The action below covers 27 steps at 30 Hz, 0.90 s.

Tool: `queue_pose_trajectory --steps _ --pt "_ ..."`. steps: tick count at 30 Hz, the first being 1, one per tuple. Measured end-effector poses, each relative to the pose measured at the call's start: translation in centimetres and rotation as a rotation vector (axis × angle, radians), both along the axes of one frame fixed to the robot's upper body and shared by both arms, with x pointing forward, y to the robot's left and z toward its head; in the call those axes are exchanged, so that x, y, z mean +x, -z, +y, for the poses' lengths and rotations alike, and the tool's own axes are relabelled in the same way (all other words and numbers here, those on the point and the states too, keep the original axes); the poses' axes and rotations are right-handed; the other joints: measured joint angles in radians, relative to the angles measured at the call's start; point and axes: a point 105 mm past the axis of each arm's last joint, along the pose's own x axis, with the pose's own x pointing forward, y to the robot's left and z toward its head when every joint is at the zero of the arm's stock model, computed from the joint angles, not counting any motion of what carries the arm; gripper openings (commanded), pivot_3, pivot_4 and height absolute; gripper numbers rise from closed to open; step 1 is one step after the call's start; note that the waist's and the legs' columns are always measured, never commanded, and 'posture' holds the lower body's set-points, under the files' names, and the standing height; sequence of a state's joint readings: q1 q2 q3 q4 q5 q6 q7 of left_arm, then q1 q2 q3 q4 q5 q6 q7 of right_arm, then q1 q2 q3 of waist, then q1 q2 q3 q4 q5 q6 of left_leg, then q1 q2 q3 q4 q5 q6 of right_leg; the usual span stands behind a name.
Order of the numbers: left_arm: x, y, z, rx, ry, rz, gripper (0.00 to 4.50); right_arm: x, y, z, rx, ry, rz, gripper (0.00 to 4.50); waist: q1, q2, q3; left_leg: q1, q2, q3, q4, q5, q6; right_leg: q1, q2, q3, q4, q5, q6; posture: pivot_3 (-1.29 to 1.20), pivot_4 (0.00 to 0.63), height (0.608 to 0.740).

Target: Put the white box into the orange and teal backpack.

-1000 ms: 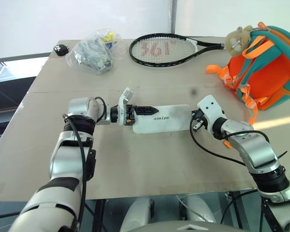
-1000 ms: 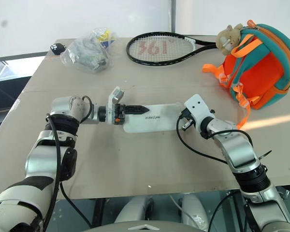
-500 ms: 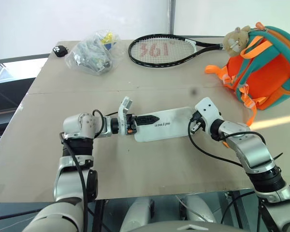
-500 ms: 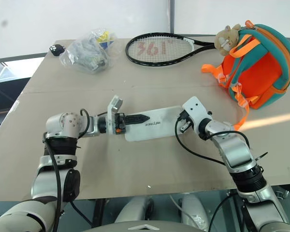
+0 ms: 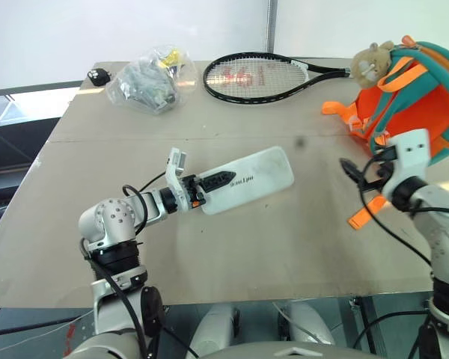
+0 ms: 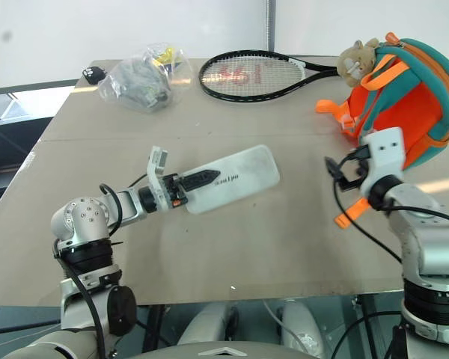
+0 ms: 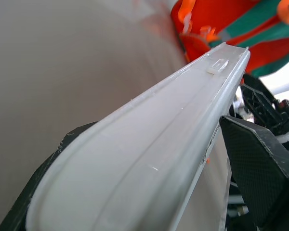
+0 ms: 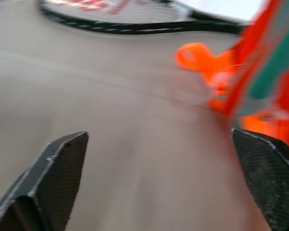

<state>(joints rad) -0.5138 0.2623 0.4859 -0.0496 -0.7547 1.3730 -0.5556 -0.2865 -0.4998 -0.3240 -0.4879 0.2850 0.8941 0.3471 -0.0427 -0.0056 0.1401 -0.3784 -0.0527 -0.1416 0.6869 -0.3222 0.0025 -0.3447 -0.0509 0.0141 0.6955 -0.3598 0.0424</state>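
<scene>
Holding: left hand (image 5: 209, 189) grips one end of the flat white plastic box (image 5: 248, 178), raised over the tan surface (image 5: 269, 247).
Right hand (image 6: 359, 170): fingers wide, empty, beside the small orange and teal backpack (image 5: 419, 90).
Progress: box lifted; insertion remains.
Room: bare surface between box and backpack; backpack near surface's right edge.
</scene>
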Motion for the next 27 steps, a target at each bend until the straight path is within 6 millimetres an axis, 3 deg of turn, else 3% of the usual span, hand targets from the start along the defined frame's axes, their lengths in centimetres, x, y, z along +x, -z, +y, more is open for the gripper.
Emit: queue_pose_trajectory --steps 3,7,11,13,19,21,22,27 --pt "-0.2 -0.7 0.0 -0.009 -0.043 -0.055 3.43 1.1 -0.7 -1.0 0.016 0.047 -0.014 4.50 0.000 0.000 0.000 0.001 0.001 0.002 0.000 0.000 0.000 0.000 0.001 0.002 0.000 0.000 0.000 0.00 0.150 0.740" --pt "-0.2 -0.6 -0.1 -0.012 -0.077 -0.067 3.43 3.3 -2.2 -0.6 0.041 0.047 -0.058 4.50 -0.001 0.000 0.000 0.001 0.002 0.005 0.000 0.000 0.000 0.000 0.001 0.004 0.000 0.000 0.000 0.00 0.150 0.740" --pt "0.0 -1.0 0.3 -0.022 -0.132 -0.101 3.43 6.7 -3.1 -0.3 0.077 0.099 -0.092 4.50 -0.002 0.000 0.000 0.000 0.002 0.006 0.001 0.000 0.000 0.000 0.002 0.003 0.001 0.000 0.000 0.00 0.150 0.740" --pt "0.0 -1.6 0.2 -0.034 -0.153 -0.143 3.43 9.1 -3.7 -1.2 0.091 0.193 -0.111 4.50 -0.002 0.000 0.000 0.000 0.002 0.008 0.001 0.000 0.000 0.000 0.001 0.004 0.001 0.000 0.000 0.00 0.150 0.740" --pt "-0.4 -1.8 0.8 -0.016 -0.195 -0.190 3.43 12.2 -5.0 -3.3 0.069 0.375 -0.182 4.50 -0.001 0.000 0.000 -0.002 0.003 0.014 0.000 0.000 0.000 0.000 0.002 0.003 0.001 0.000 0.000 0.00 0.150 0.740" --pt "-0.7 -1.4 0.9 -0.014 -0.208 -0.181 3.43 12.9 -4.7 -4.0 0.066 0.430 -0.180 3.67 -0.002 0.000 0.000 -0.003 0.003 0.014 0.001 0.000 0.000 0.000 0.002 0.002 0.001 0.000 0.000 0.00 0.150 0.740" --pt "-0.8 -1.3 1.0 -0.009 -0.216 -0.181 3.43 13.2 -4.5 -4.2 0.066 0.445 -0.177 3.02 -0.002 0.000 0.000 -0.003 0.003 0.015 0.001 0.000 0.000 0.000 0.002 0.002 0.001 0.000 0.000 0.00 0.150 0.740" --pt "-1.0 -1.3 0.7 -0.013 -0.221 -0.185 3.43 14.0 -4.3 -4.1 0.073 0.435 -0.188 0.67 -0.005 0.000 0.000 -0.002 0.005 0.017 0.001 0.000 0.000 0.000 0.003 0.003 0.001 0.000 0.000 0.00 0.150 0.740"
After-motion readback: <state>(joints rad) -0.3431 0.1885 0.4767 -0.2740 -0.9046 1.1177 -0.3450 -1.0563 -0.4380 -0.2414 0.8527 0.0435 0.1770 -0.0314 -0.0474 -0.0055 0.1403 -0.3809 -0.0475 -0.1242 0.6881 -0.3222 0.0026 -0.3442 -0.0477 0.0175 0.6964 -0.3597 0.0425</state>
